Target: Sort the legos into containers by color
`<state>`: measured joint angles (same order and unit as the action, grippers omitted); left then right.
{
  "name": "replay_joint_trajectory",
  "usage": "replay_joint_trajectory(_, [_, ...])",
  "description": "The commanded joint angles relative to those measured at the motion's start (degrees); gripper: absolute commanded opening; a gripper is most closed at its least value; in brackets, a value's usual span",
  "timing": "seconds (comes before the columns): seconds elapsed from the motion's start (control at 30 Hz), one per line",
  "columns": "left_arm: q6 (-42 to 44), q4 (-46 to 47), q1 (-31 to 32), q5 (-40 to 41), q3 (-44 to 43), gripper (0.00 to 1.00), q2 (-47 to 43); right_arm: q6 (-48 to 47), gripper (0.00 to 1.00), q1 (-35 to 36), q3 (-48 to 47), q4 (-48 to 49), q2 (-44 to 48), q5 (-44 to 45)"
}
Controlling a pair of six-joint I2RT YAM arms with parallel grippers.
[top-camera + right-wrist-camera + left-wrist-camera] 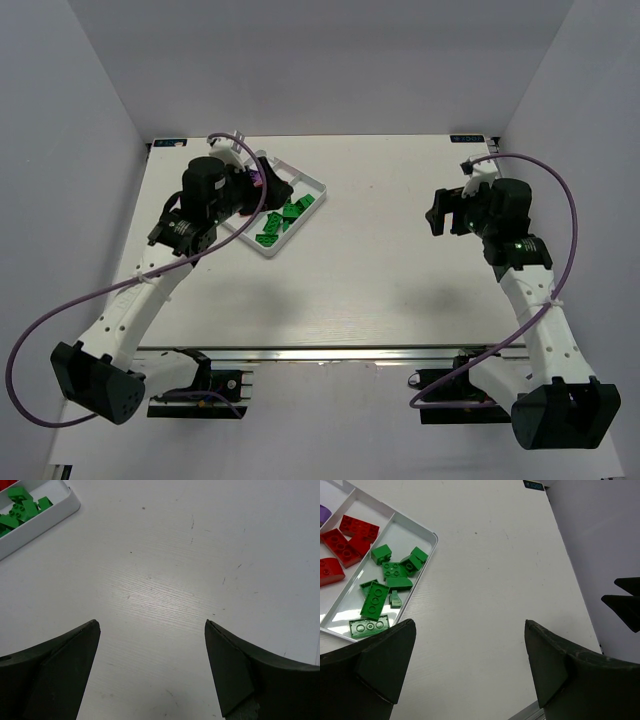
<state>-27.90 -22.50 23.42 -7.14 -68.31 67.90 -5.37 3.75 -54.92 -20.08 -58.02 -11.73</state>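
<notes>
Fingers (382, 665) on left gripper (469, 627) and right gripper (151, 625) stand spread, empty — bricks (375, 600) lie colour-grouped inside the tray (417, 526). I'd scan the table (495, 580) for strays — gently, avoiding the tray.

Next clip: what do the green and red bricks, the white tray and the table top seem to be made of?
Green bricks and red bricks: moulded plastic, slightly glossy; even colour, crisp studs.
White tray: probably thin plastic, smooth; rounded rim, soft sheen on its floor.
Table top: matt white board, perhaps laminate or painted wood; faint grain streaks and small scuffs.
</notes>
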Motion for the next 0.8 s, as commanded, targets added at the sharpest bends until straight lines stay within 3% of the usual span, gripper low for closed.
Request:
replay_joint_trajectory(0.0, [-0.2,-0.8,0.1,-0.2,0.4,0.98,-3.4,2.3,0.89,-0.2,0.2,0.3,2.0,1.3])
replay_joint_trajectory(0.77, [-1.0,-1.1,0.1,1.7,3.3,0.98,-8.1,3.9,0.9,-0.3,2.0,0.3,4.2,3.0])
